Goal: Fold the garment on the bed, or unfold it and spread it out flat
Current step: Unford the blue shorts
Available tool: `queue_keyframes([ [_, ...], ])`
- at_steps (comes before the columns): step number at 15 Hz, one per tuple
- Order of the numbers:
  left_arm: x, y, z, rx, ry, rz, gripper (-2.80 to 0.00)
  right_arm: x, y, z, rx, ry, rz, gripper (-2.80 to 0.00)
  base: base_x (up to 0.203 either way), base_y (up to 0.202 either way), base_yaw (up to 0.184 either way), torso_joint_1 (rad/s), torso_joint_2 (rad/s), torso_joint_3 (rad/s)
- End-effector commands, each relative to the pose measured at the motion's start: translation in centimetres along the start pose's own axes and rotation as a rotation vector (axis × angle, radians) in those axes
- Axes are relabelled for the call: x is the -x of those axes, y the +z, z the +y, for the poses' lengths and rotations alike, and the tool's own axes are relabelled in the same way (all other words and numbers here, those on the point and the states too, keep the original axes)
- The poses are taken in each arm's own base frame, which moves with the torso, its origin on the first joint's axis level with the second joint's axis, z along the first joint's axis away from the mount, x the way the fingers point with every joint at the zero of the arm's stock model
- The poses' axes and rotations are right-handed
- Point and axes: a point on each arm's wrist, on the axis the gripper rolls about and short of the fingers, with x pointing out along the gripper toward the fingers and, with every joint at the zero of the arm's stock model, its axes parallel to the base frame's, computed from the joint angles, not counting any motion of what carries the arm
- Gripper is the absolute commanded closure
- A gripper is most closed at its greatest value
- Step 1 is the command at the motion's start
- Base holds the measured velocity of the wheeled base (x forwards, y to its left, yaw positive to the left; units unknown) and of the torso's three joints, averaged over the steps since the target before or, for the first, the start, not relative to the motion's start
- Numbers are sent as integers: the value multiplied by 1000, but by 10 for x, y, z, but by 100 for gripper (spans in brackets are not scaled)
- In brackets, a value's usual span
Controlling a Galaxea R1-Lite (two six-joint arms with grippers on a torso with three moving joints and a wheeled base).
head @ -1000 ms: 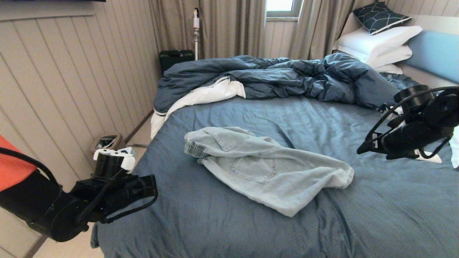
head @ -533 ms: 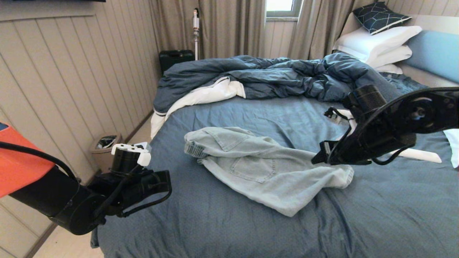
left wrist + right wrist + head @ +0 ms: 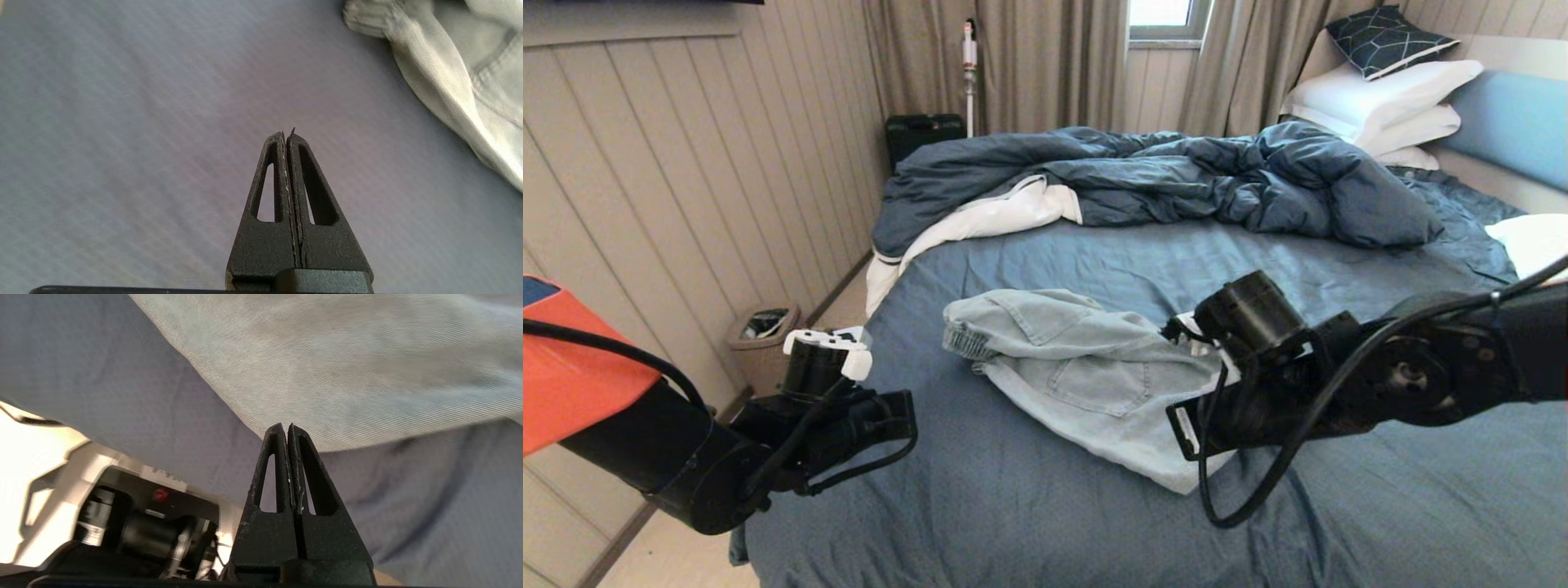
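Note:
The pale blue denim shorts (image 3: 1078, 367) lie crumpled in the middle of the bed's slate-blue sheet (image 3: 1029, 506), waistband to the left, a patch pocket facing up. My right arm (image 3: 1258, 367) reaches in over the shorts' right end and hides that leg hem. In the right wrist view the right gripper (image 3: 287, 427) is shut and empty, its tips just above the edge of the shorts (image 3: 347, 363). The left gripper (image 3: 287, 134) is also shut and empty, low over bare sheet, with the shorts (image 3: 457, 69) off to one side. The left arm (image 3: 768, 433) is at the bed's near left corner.
A rumpled dark blue duvet (image 3: 1160, 175) with white lining lies across the far half of the bed. White pillows (image 3: 1380, 94), a dark patterned cushion (image 3: 1388, 37) and the blue headboard (image 3: 1515, 122) are far right. A bin (image 3: 764, 327) stands by the panelled wall at left.
My right arm has swung from the far right edge leftward and nearer, and is now over the shorts' right end. The left arm came forward toward the bed, then nearly stopped.

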Motion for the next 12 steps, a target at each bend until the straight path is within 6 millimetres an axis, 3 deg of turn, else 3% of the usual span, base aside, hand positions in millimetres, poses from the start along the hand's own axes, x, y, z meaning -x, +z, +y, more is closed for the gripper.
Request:
queue_keyframes([
  [1, 2, -1, 1, 3, -1, 0, 0, -18, -6, 26, 66, 20, 43, 0, 0, 0, 0, 0, 0, 0],
  [5, 1, -9, 0, 5, -5, 26, 0, -38, -5, 62, 149, -20, 41, 0, 0, 0, 0, 0, 0, 0],
  [6, 1, -10, -1, 7, -6, 28, 0, -42, -8, 66, 168, -43, 46, -149, 0, 0, 0, 0, 0, 0],
  [7, 2, -10, -3, 11, -11, 26, 0, -47, -9, 68, 182, -58, 50, -280, 0, 0, 0, 0, 0, 0],
  [12, 8, -8, -4, 21, 13, -49, 0, -84, 11, 100, 200, -91, -38, -280, 0, 0, 0, 0, 0, 0],
])
